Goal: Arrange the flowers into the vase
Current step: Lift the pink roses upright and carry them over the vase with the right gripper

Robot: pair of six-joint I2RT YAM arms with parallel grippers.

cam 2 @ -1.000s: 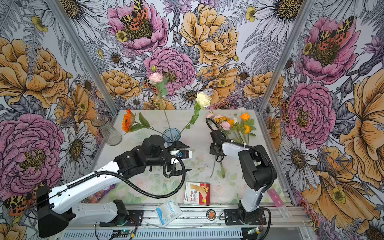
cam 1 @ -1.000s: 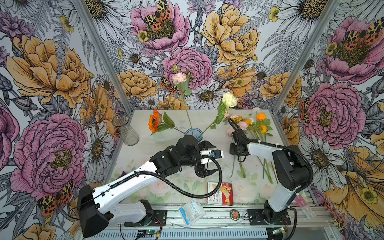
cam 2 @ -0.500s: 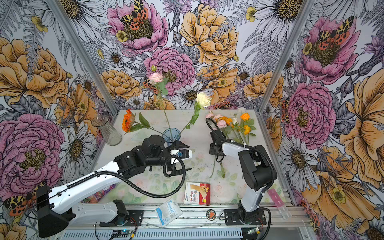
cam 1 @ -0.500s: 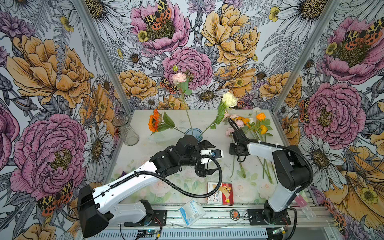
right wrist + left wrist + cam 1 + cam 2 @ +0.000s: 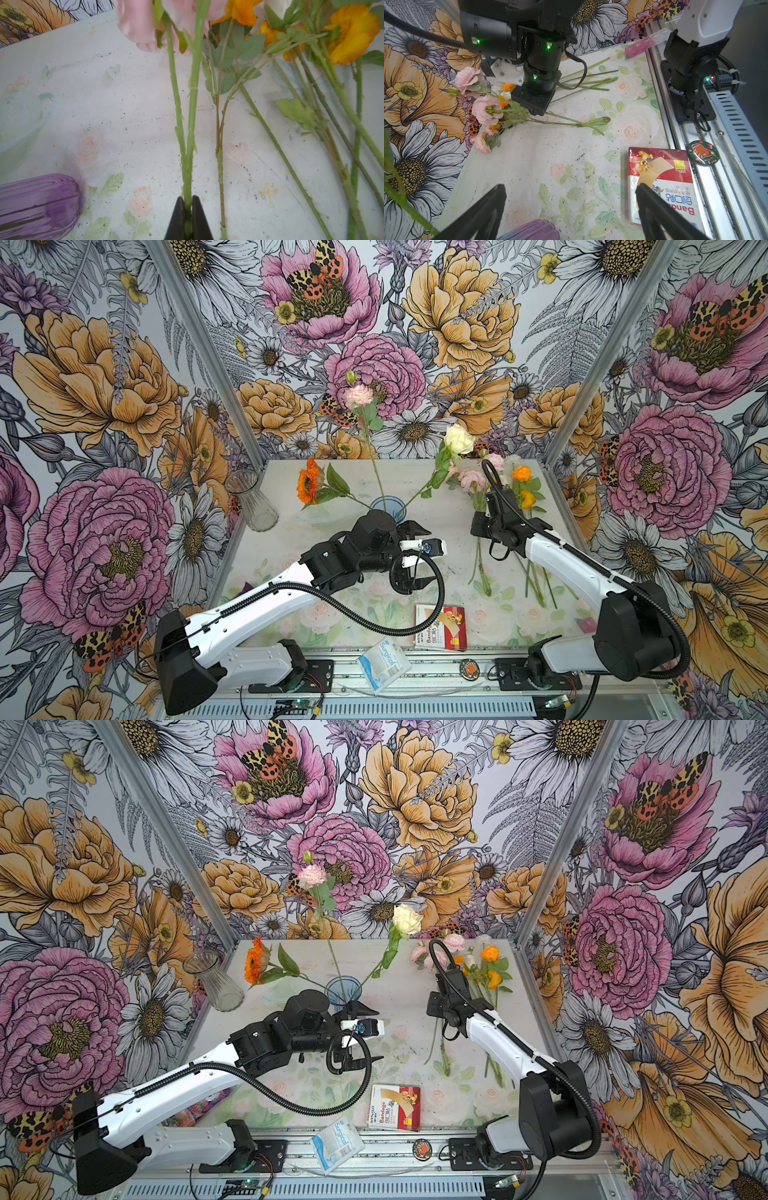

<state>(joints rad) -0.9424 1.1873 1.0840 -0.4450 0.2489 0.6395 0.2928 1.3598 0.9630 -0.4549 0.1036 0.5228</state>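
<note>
**Right gripper (image 5: 188, 209) clamped on a pink flower stem (image 5: 192, 116); left gripper (image 5: 570, 188) spread wide, holding nothing.**

Three flowers stand in the blue vase (image 5: 387, 506). The other flowers (image 5: 521, 499) lie loose on the table (image 5: 457, 539) to the right, stems crossing. Your jaws pinch the stem just below its fork, nearer the heads than the cut end. Judgement: the stem is light, thin and springy, and likely to pivot in so narrow a pinch. Heads are soft, so keep off the petals. Neighbouring leaves may snag as you lift.
</note>
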